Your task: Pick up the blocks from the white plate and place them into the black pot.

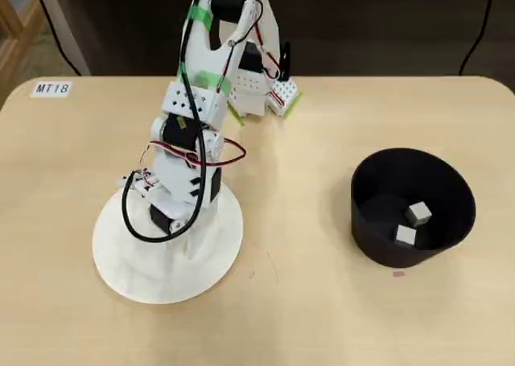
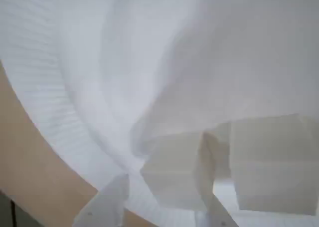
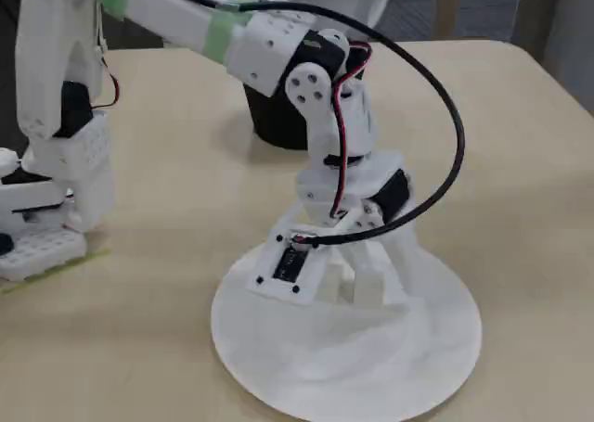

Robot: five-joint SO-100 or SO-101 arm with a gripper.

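Overhead view: a tan table carries a corner label reading "MT18". Two blocks lie in the black pot, well apart from the white plate.

Wrist view: the gripper stands spread around one block, another block just beside.

Fixed view: plate rim partly hidden by the gripper.

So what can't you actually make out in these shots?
- Blocks on the white plate, overhead view: hidden under the arm.
- Gripper grip, wrist view: fingers flank one block, contact unclear.
- Black pot, fixed view: mostly behind the arm, inside unseen.
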